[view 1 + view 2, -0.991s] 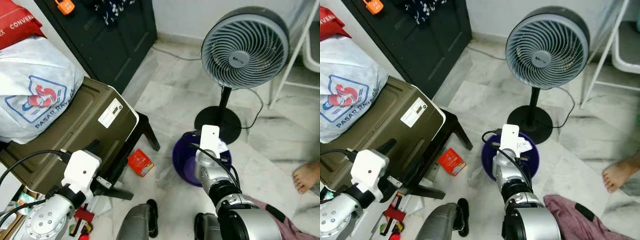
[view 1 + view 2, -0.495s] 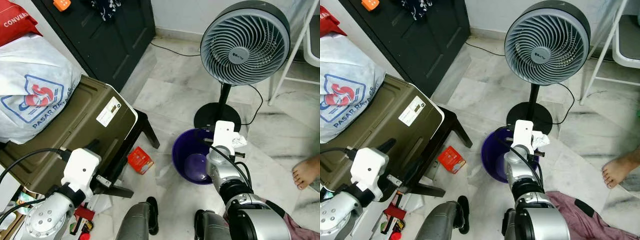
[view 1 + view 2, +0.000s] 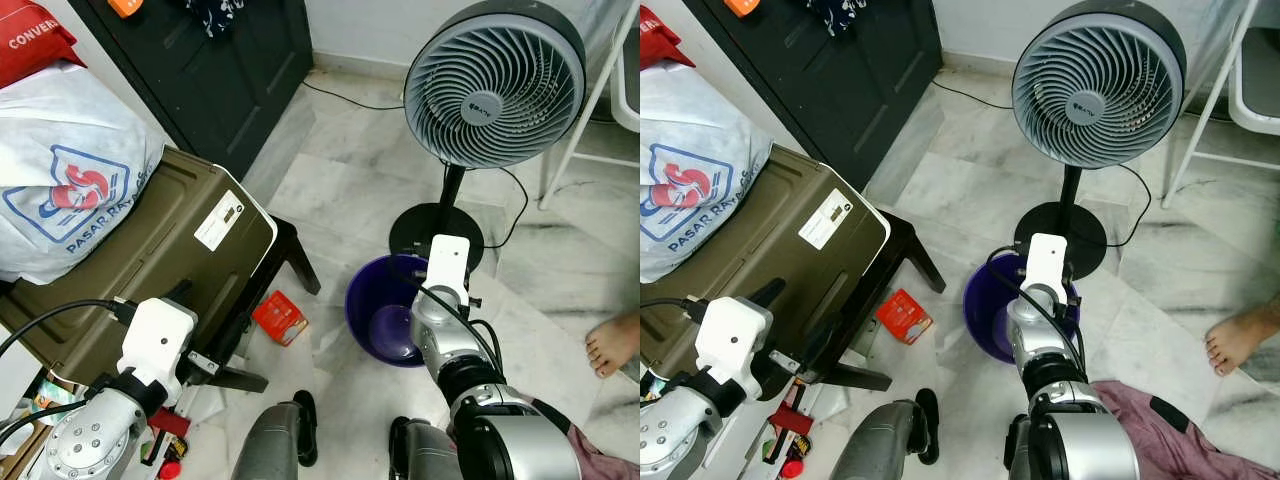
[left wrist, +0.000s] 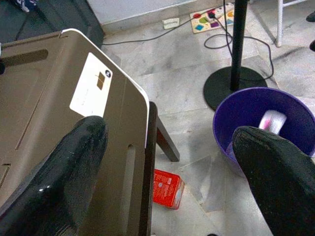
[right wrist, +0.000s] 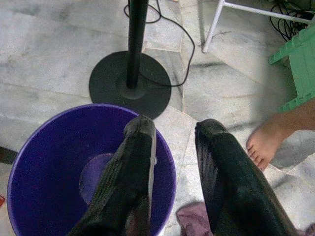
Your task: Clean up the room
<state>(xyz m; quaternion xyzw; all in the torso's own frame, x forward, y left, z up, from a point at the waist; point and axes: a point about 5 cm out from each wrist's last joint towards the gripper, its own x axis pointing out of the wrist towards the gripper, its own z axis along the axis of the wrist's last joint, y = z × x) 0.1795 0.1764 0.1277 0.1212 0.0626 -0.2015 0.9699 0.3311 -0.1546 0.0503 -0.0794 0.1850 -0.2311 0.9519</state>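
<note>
A purple bucket [image 3: 362, 300] stands on the marble floor in front of the fan's base. My right gripper [image 5: 175, 125] hangs over its far rim, open, with nothing between the fingers. In the left wrist view a pale blurred thing [image 4: 272, 121] shows inside the bucket; I cannot tell what it is. A small red box [image 3: 279, 317] lies on the floor left of the bucket, beside the black stool leg. My left gripper [image 4: 170, 132] is open and empty, low on the left beside the olive case [image 3: 150, 260].
A standing fan [image 3: 493, 80] with a trailing cable rises behind the bucket. A white shopping bag [image 3: 70, 190] rests on the olive case. A person's bare foot [image 3: 612, 343] is at the right. A maroon cloth [image 3: 1160, 440] lies near my feet, and a green stool [image 5: 300, 64] stands nearby.
The white crumpled scrap seen at my right gripper half a second ago is gone from it. That gripper now stands open over the bucket. The left arm has hardly moved.
</note>
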